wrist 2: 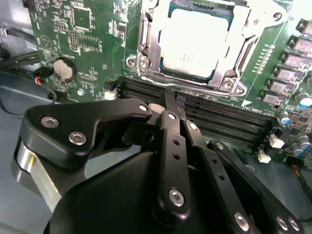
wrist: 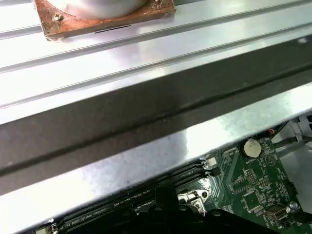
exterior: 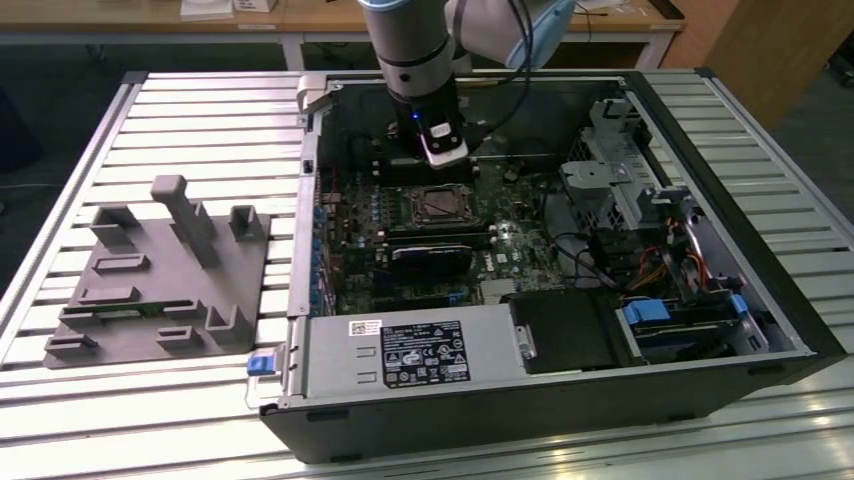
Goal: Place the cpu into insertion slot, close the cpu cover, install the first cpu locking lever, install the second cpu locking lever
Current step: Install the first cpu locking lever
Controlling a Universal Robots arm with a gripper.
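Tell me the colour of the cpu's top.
Pale silver-beige; the cpu shows best in the second wrist view.

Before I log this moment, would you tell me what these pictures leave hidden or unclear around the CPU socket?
- The gripper: in the second wrist view its black linkage hides the fingertips, so open or shut is unclear.
- The cpu under the cpu cover: the second wrist view's upper edge cuts both off.
- The locking levers: too small in the exterior view to tell if latched.
- The insertion slot: contents unreadable in the exterior view.

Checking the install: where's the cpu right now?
In the second wrist view the cpu sits in the insertion slot under the closed cpu cover, beside the long memory slots, just beyond the gripper.
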